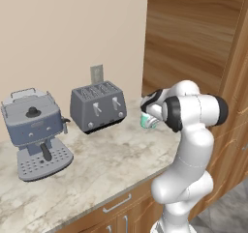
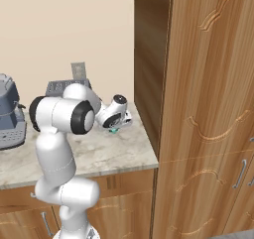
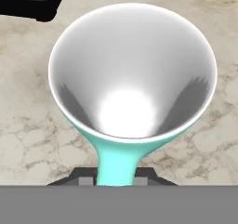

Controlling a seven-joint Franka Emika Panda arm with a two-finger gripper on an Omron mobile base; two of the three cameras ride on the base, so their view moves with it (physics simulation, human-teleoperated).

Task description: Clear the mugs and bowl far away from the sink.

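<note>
The teal mug (image 3: 132,74) stands on the marble table (image 1: 97,164) right under the hand (image 3: 116,179), its white inside facing up at the wrist camera and its handle running down between the fingers. Whether the hand grips that handle or has let go of it, I cannot tell: the fingertips are hidden at the bottom edge of the hand view.

If the fingers are only partly off the handle, lifting away could drag or tip the mug, since the handle sits just between them. A sideways pull would do the same.

The hand view gives the mug's upright stance and a dark corner of the toaster (image 3: 32,2) just beyond it. The left base view instead places the hand (image 1: 147,116) with a sliver of teal below it, the toaster (image 1: 98,106) near on one side and the coffee machine (image 1: 36,130) well apart. The right base view adds the tall wooden cabinet (image 2: 198,109) just beside the hand.
</note>
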